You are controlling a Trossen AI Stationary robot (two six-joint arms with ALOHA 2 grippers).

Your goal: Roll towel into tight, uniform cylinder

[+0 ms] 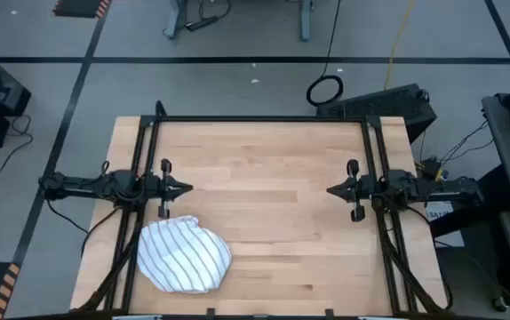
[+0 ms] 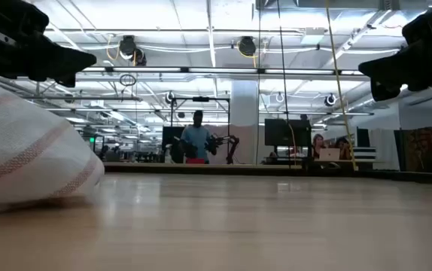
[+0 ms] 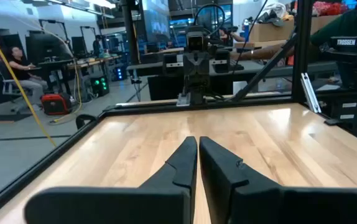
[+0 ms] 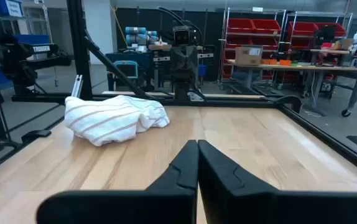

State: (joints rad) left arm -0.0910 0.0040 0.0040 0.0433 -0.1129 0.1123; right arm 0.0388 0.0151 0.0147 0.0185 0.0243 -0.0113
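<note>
The towel is lying in a loose, crumpled heap at the lower left of the high view, near the front edge of the table, with its stripes running unevenly across the folds. Nothing is being rolled yet; the work looks to be at its very start. The left tool is hanging closed and empty above the table at middle left, just beyond the heap and not touching it. The right tool is waiting closed and empty at middle right, well apart from the cloth. As a judgement, the next move is calling for the fingers to open, reach down to the heap, and spread it flat before any rolling from one edge.
</note>
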